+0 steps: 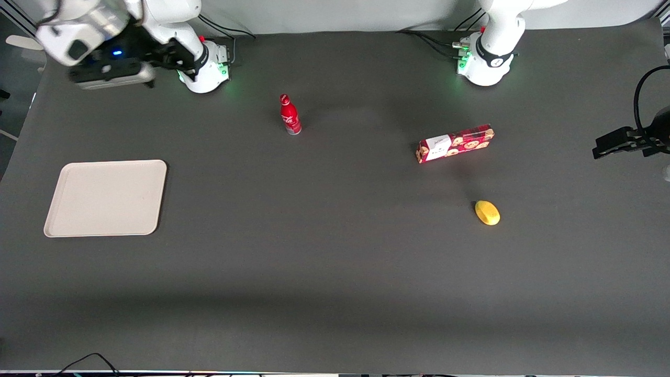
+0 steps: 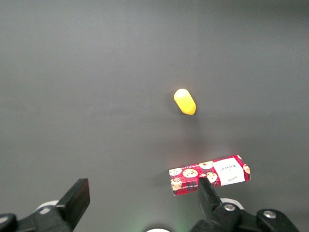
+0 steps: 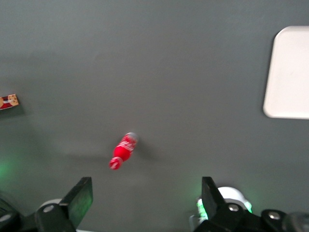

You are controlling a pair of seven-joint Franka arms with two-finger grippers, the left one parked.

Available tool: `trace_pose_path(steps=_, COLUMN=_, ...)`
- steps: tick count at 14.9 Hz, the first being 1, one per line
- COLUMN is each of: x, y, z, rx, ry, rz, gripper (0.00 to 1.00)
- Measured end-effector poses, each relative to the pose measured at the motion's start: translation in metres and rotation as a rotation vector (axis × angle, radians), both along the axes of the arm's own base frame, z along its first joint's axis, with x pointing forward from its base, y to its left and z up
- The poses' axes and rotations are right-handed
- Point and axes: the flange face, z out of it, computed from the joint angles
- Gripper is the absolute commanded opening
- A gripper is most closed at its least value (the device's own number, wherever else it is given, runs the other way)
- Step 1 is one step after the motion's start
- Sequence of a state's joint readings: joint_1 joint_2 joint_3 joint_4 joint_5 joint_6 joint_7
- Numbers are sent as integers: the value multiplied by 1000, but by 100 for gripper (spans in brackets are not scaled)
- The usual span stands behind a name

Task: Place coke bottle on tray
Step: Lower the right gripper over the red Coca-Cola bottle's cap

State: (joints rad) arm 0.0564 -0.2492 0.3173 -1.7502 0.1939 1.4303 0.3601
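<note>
- The front view takes in the whole dark counter point(image 1: 335, 251): the coke bottle point(image 1: 289, 114) stands upright on it, near the working arm's base, and the tray point(image 1: 106, 198) lies flat toward the working arm's end, nearer the front camera than the bottle and well apart from it.
- Only the front view and the left wrist view show the yellow fruit point(image 1: 487, 212); it lies toward the parked arm's end, nearer the front camera than the cookie box point(image 1: 455, 143).
- The right wrist view looks down between the gripper point(image 3: 147, 198) fingers, which stand wide apart with nothing between them: the jaws are open.
- In that view the bottle point(image 3: 122, 150) sits at about 11 o'clock from the midpoint of the jaws, far below them, with bare counter around it.
- The same view catches one end of the tray point(image 3: 288, 72) at about 2 o'clock and a sliver of the cookie box point(image 3: 8, 101) at about 10 o'clock.
- In the front view the gripper point(image 1: 111, 77) hangs high above the counter, at about 10 o'clock from the bottle.
</note>
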Motion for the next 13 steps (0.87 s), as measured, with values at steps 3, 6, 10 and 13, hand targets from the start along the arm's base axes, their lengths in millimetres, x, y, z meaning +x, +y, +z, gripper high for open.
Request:
trace_pose_path(steps=3, x=-30, y=68, z=-21, rx=-17, ry=31, rz=-43, gripper=100)
trace_pose_path(steps=6, x=-59, y=108, z=-73, rx=1, ry=56, rz=-78, gripper=100)
trace_pose_path(steps=10, x=-104, y=134, z=-163, rx=-29, ry=38, rz=-106, gripper=100)
trace_pose_path(steps=13, x=-129, y=142, z=-232, rx=-60, ry=-1, rz=-116, gripper=100)
